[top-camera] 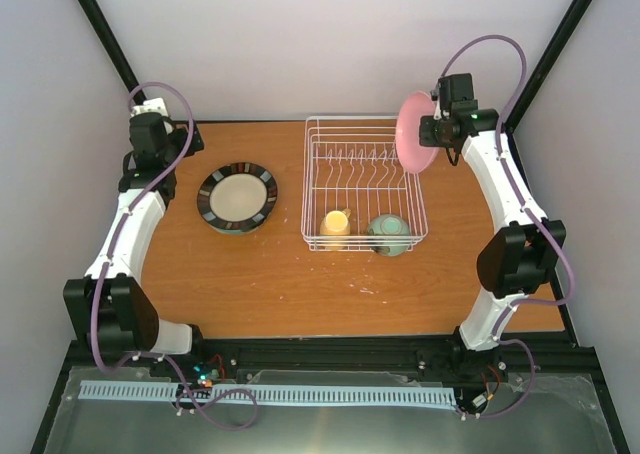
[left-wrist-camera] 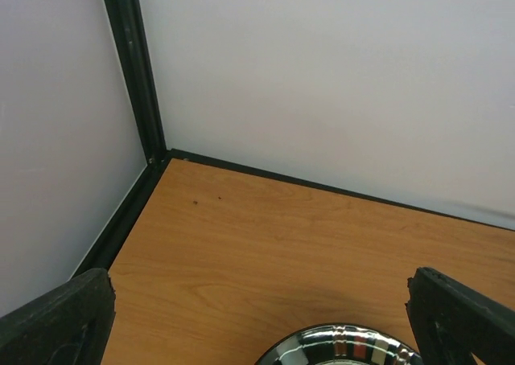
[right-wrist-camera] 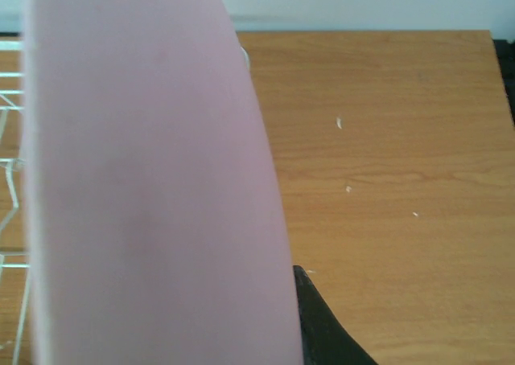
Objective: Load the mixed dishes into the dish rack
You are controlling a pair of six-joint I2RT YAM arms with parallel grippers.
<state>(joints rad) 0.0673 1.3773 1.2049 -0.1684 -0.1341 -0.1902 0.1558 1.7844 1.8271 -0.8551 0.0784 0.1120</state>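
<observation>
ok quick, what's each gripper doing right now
left gripper: jaws wide open, holding nothing
right gripper: shut on the pink plate, held on edge

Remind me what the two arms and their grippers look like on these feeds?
Both match: the left arm and right arm have white link shells, black joint housings and a lilac cable looping alongside. The left gripper and right gripper are black, with blunt dark fingers. No markings are legible.

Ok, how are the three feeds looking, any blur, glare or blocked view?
Top external: even light, sharp, soft shadows. Right wrist: the pink plate sits so close it is out of focus and blocks the left half. Left wrist: clear, with glints on the dark-rimmed plate at the bottom edge.
</observation>
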